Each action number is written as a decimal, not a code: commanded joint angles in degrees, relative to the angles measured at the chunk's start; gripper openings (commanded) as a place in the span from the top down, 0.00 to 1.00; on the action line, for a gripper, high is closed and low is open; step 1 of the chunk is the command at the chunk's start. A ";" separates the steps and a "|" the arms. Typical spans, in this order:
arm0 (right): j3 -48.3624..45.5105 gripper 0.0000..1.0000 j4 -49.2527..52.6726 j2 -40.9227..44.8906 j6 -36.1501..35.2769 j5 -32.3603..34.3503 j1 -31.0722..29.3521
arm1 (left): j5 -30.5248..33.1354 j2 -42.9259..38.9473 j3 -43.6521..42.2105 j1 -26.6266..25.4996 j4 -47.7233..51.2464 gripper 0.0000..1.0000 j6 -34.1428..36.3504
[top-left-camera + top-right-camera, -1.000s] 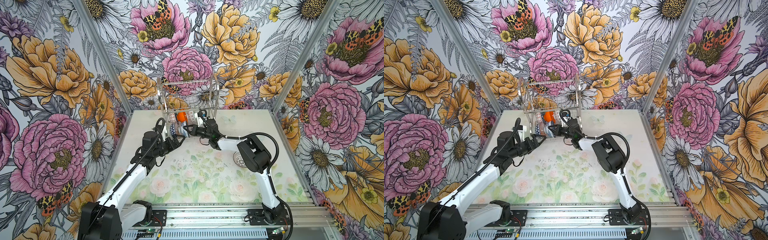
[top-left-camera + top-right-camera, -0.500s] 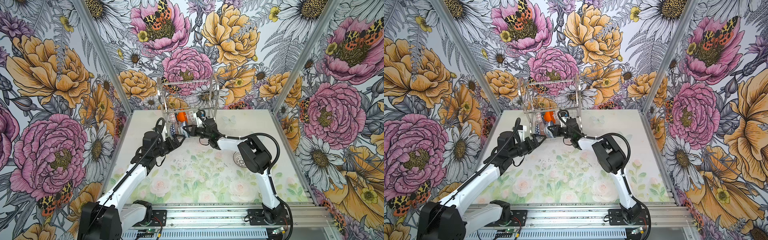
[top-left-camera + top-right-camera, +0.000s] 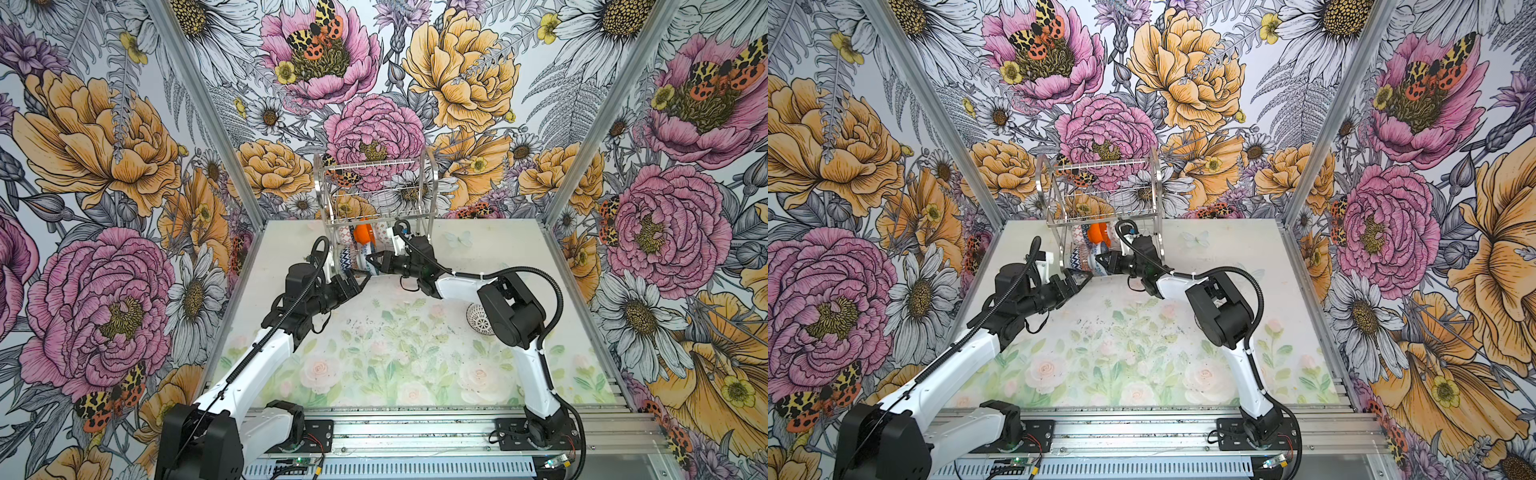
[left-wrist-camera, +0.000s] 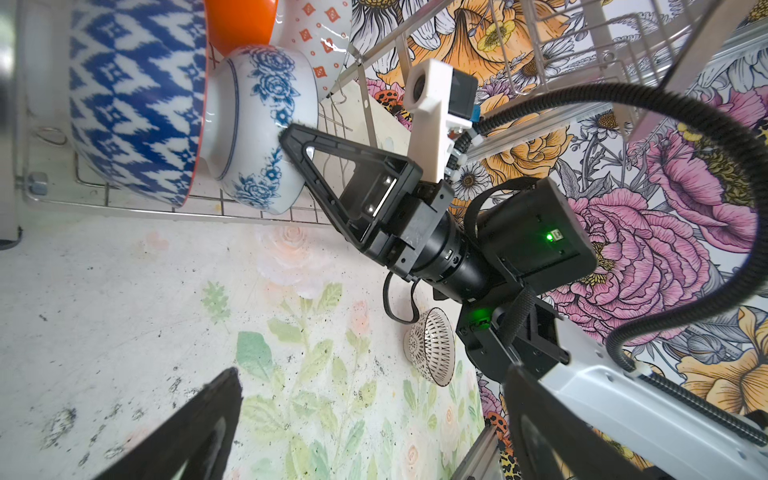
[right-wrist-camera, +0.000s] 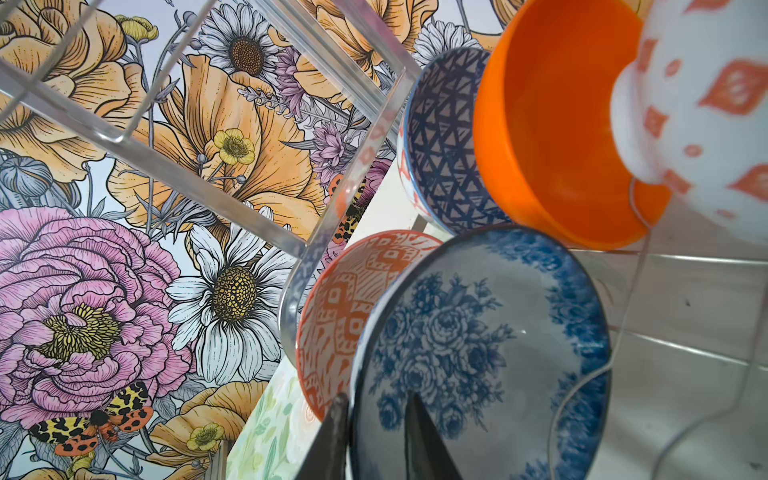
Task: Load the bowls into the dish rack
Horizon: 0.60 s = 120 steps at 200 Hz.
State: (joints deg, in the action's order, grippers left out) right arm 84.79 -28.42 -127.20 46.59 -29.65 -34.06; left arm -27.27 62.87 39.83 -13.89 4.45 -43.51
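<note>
The bowls (image 3: 360, 249) are nearly all loaded: five stand on edge on the lower shelf of the rack (image 3: 431, 183), and one black-and-white lattice bowl (image 3: 478, 318) sits on the tabletop (image 3: 374, 353) well in front of the rack, close by the right arm's elbow. The right hand (image 4: 291, 139) is at the front of the rack, its fingers a little apart on either side of the rim of the flowered bowl (image 4: 266, 124), loosened rather than pinching. That bowl leans against the zigzag bowl (image 4: 129, 95). The left hand (image 3: 356, 284) hovers spread wide and empty just in front of the rack. The likely trouble is the pull-back: the finger inside could catch the rim and drag the flowered bowl out, or it could roll forward if no wire holds it. The elbow might also nudge the lattice bowl.
</note>
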 commanded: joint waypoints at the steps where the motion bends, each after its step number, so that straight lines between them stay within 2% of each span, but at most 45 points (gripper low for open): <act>1: -1.03 0.74 1.69 3.25 -1.24 1.26 -0.18 | 1.76 -1.38 -0.64 -0.77 -0.31 0.01 0.00; 120: -3.64 0.71 2.21 6.81 -2.42 1.52 -0.13 | 2.65 -2.01 -0.58 -1.70 0.46 0.01 -0.35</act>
State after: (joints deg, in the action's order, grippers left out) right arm 81.82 -25.80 -124.14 45.52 -29.02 -34.06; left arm -26.09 61.87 39.83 -15.07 4.71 -43.53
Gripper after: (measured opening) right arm 0.291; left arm 0.986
